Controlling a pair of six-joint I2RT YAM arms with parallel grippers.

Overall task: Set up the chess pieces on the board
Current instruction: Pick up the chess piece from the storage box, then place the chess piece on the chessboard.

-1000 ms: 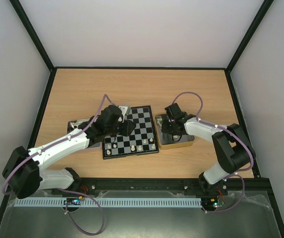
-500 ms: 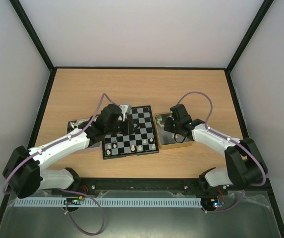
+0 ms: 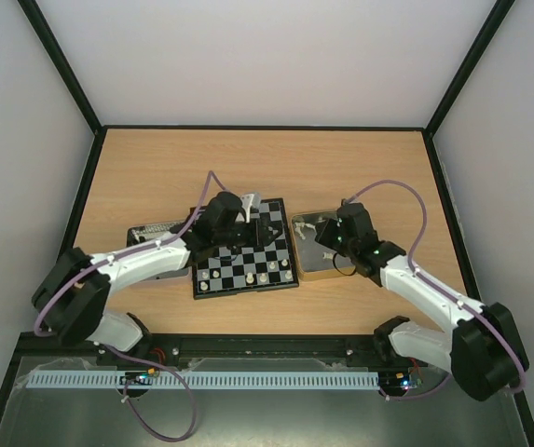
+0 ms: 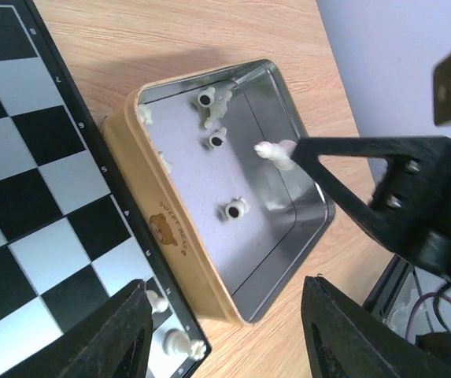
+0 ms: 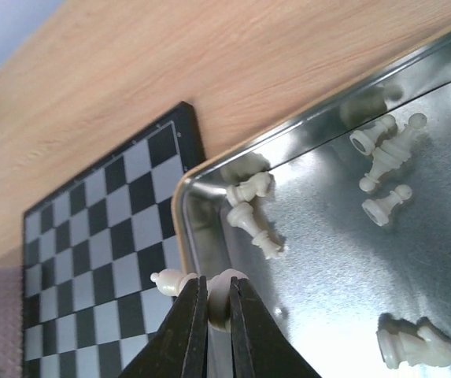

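Pale wooden table (image 3: 155,158) between grey walls, read from my left. At the left end a dark tin (image 3: 147,230) shows beside my left arm, its contents too hidden to name. My left gripper (image 4: 223,315) hangs over the far half of the board (image 3: 271,237), fingers well apart with nothing between them. Along the board's near rows a few white chessmen (image 3: 262,277) stand on their squares. Just beside the board's right edge sits the gold tin (image 4: 170,230), with loose chessmen (image 5: 382,153) lying on their sides inside. Over it, near the corner next to the board, my right gripper (image 5: 214,301) is pinched tight on one cream-white piece (image 4: 275,151), held crosswise with its round head sticking out to the side.

That crosswise hold is my worry. Set down like this, I judge the piece would land on its side, not its base. The pinch is on a small rounded body, so a bump on the tin's wall could twist it free. My left gripper also hangs over the board where the right must go, and crowding in could clip it or topple the standing row.
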